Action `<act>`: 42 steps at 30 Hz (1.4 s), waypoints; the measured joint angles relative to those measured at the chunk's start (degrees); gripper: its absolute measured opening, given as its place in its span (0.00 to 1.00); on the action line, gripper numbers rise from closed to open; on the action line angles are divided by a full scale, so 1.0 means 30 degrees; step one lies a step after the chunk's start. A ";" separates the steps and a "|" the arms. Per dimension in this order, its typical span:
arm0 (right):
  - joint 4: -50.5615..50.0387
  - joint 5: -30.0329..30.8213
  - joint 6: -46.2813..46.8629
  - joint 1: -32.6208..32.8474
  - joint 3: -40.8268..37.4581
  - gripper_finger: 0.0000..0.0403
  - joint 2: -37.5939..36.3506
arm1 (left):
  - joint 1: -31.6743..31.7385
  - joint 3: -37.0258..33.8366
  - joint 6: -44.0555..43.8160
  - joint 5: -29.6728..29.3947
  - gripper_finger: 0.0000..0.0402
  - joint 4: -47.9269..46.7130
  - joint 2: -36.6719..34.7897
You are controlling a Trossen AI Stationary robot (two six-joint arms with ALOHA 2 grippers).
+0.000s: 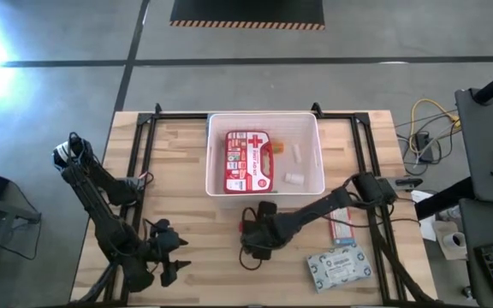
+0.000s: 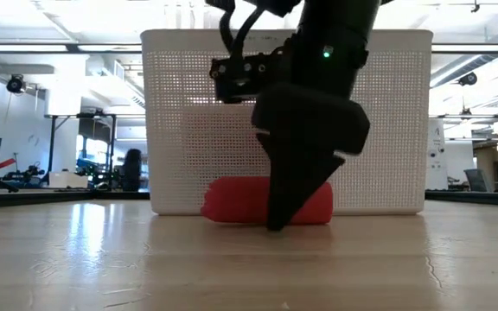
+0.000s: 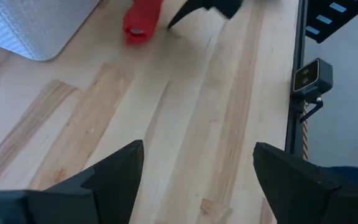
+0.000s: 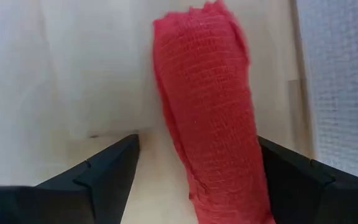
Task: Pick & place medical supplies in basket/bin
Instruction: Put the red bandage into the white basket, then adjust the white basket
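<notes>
A red gauze roll (image 4: 207, 106) lies on its side on the table, close in front of the white bin's near wall (image 2: 188, 130). My right gripper (image 4: 197, 174) is open and points down over the roll, one finger on each side of it. In the low view the roll (image 2: 232, 203) shows behind that gripper's dark finger (image 2: 296, 186). The bin (image 1: 215, 184) holds the red first-aid case (image 1: 247, 160) and white rolls (image 1: 295, 178). My left gripper (image 3: 197, 180) is open above bare wood near the table's near left corner (image 1: 165, 261). My right gripper straddles the red roll from above, its fingers lying along the roll's sides. The roll's lower side (image 4: 253, 168) runs right beside one finger (image 4: 291, 171). I cannot tell whether they touch. The roll rests flat on the table.
A pale patterned soft pack (image 1: 339, 265) lies near the near right corner. A red-white box (image 1: 341, 228) lies partly under the right arm. Black frame rails (image 1: 144, 145) run along the table's sides. A small camera (image 3: 312, 78) stands at the table's edge.
</notes>
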 joint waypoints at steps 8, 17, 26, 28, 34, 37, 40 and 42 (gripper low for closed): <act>-0.0092 -0.1195 0.0809 0.0031 0.0383 0.56 -0.0070 | 0.0000 0.0000 -0.0345 0.0029 0.70 -0.0147 0.0007; -0.1775 -0.2198 -0.0237 -0.0001 0.1964 0.09 -0.0816 | 0.0000 -0.0015 -0.0307 0.0029 0.70 -0.1131 0.0007; -0.5408 0.9854 -0.0547 0.0573 0.6738 0.09 -0.5132 | 0.0000 -0.0015 -0.0275 0.0023 0.70 -0.1282 0.0007; -0.6501 1.3863 0.0355 0.0184 0.7472 0.10 -0.6325 | 0.0000 -0.0015 -0.0275 0.0022 0.70 -0.1287 0.0007; -1.1321 0.3925 0.3682 -0.6152 0.6456 0.30 -0.8863 | 0.0000 -0.0015 -0.0187 -0.0729 0.70 -0.1555 0.0007; -1.2574 0.2605 0.3239 -0.8469 0.4851 0.46 -0.8919 | 0.0007 -0.0022 0.0318 -0.1000 0.70 -0.1662 -0.0010; -1.2338 -0.0359 0.3159 -0.9582 0.4098 0.61 -0.9563 | 0.0007 -0.0022 0.0378 -0.1005 0.70 -0.1654 -0.0029; -1.1660 -0.0764 0.2584 -0.9441 0.3990 0.68 -0.9808 | 0.0007 -0.0022 0.0228 -0.1005 0.70 -0.1647 -0.0029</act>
